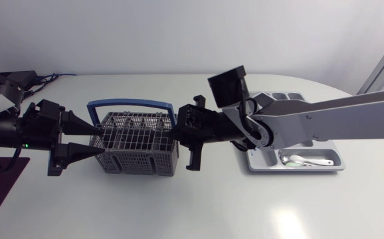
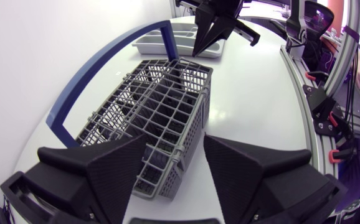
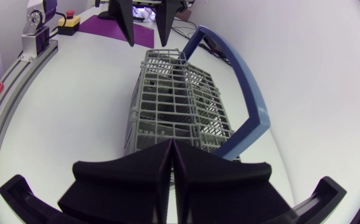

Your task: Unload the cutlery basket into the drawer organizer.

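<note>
Cutlery basket (image 1: 137,143) lies mid-bench (image 1: 245,206), its long axis along the bench's long edges and its blue handle (image 1: 132,102) tipped toward the far edge, one end between the wide-spread left tool (image 1: 102,141), the other at the pinched-together right tool (image 1: 177,133).

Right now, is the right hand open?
No, the right hand has its two fingers pressed flat together, with no gap, near the cutlery basket.

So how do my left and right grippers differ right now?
The left gripper is open, fingers spread about a corner of the cutlery basket; the right gripper is shut and empty. The left gripper is at one end of the basket, the right gripper at the opposite end. Both point at it.
</note>
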